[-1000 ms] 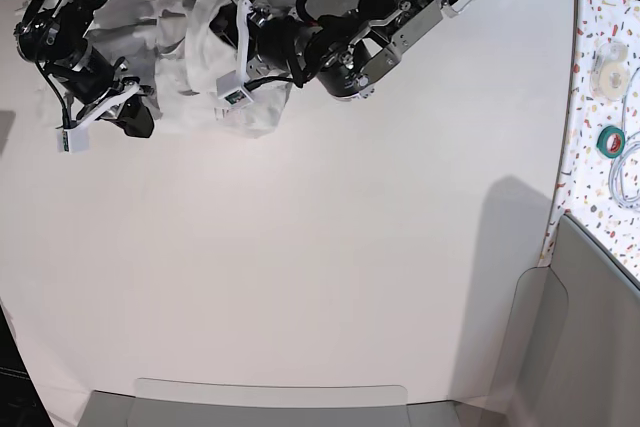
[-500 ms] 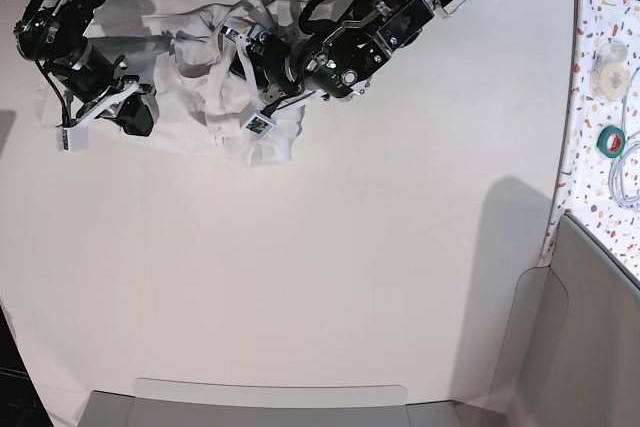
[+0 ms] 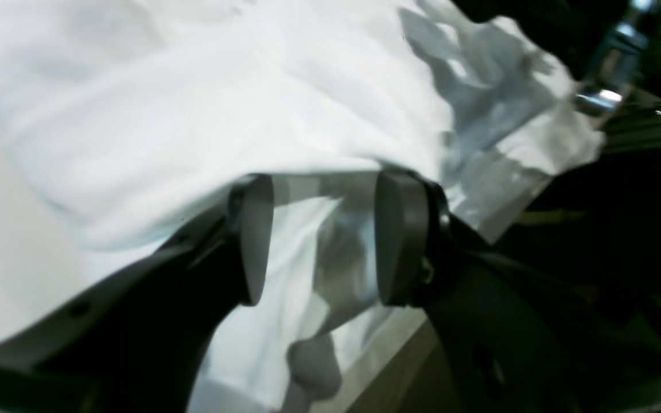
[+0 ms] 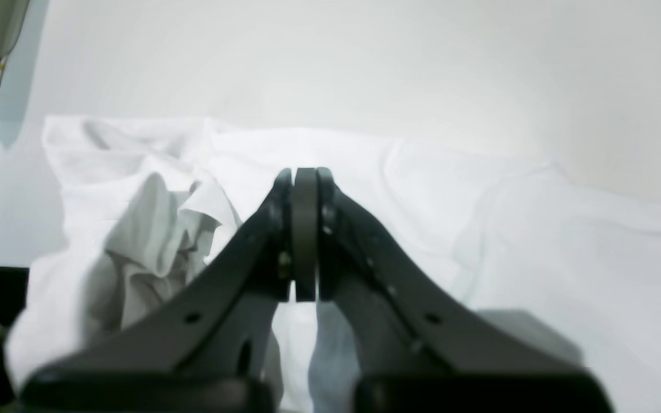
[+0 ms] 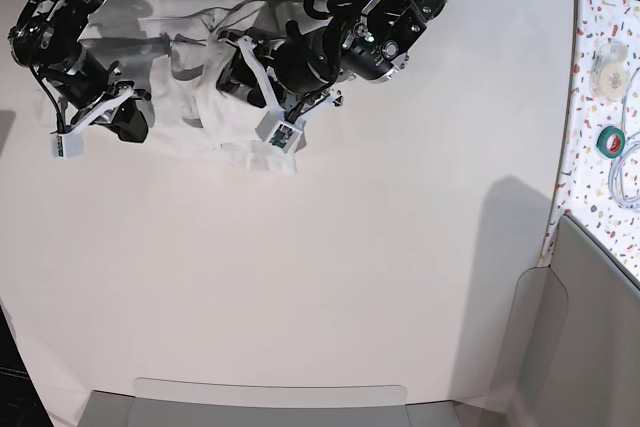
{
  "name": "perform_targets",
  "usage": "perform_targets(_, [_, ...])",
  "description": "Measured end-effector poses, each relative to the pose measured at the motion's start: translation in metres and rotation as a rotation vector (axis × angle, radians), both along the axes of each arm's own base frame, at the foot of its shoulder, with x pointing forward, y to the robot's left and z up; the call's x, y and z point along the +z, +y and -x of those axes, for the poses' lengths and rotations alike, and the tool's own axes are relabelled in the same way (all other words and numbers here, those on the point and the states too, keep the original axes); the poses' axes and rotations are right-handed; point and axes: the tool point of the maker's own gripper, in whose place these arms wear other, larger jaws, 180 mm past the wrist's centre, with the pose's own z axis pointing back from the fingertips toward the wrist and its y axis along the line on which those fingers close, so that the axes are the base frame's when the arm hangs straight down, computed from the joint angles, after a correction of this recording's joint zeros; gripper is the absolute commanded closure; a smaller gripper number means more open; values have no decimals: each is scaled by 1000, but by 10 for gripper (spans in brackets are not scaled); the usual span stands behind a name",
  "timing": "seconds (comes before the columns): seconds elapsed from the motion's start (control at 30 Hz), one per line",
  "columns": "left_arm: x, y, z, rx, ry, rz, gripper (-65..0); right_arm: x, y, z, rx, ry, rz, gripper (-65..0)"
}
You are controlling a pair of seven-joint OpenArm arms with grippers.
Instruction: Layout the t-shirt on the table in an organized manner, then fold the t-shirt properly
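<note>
Two pincers work the t-shirt, bunched at the worktop's far edge: the left pincer stands released above the cloth, the right pincer clenched empty beside it, probably repositioning for spreading.

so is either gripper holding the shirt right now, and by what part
Neither. The left gripper is open above the t-shirt, gripping nothing. The right gripper is shut with no cloth between its pads.

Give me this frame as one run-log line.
phase: laying out | t-shirt: bunched, far table edge | left gripper: open over shirt | right gripper: shut, empty
</note>
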Motion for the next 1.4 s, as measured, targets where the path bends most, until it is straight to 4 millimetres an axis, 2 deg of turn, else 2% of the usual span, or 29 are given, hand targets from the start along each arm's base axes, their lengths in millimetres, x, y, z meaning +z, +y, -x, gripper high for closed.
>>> perform_targets(0.13, [-1, 0, 2, 4, 3, 4, -289, 3, -6, -2, -2, -8, 20, 0])
perform_targets(0.37, [-37, -26, 52, -158, 127, -82, -289, 3, -4, -2, 1, -7, 15, 0])
perform_targets(0.43, [-38, -32, 59, -205, 149, -105, -288, 3, -5, -2, -1, -8, 15, 0])
perform_targets(0.53, [-25, -39, 53, -217, 105, -84, -287, 3, -5, -2, 0, -7, 14, 0])
perform_targets(0.63, [-3, -42, 49, -210, 33, -24, -287, 3, -5, -2, -1, -7, 17, 0])
perform_targets(0.7, [12, -39, 46, -198, -26, 22, -287, 3, -5, -2, -1, -7, 14, 0])
perform_targets(0.77, [19, -33, 37, -167, -80, 43, -287, 1, -6, 0, -2, 0, 18, 0])
perform_targets(0.9, [16, -21, 25, -115, -139, 35, -287, 3, -8, 0, 2, -2, 26, 0])
perform_targets(1.03, [9, -14, 27, -82, -105, 43, -287, 9, -20, -2, 11, -7, 68, 0])
perform_targets(1.13, [5, 0, 18, -40, -99, 28, -287, 32, -49, -2, -11, -62, 77, 0])
perform_targets(1.17, [3, 8, 10, -12, -118, 6, -287, 40, -64, 0, -31, -73, 67, -39])
perform_targets(1.27, [-5, 20, 8, 10, -107, -21, -287, 43, -100, 11, -103, -63, 16, -201])
perform_targets(1.4, [-5, 15, 13, -8, -93, -7, -287, 29, -113, 26, -106, -11, -81, -403])
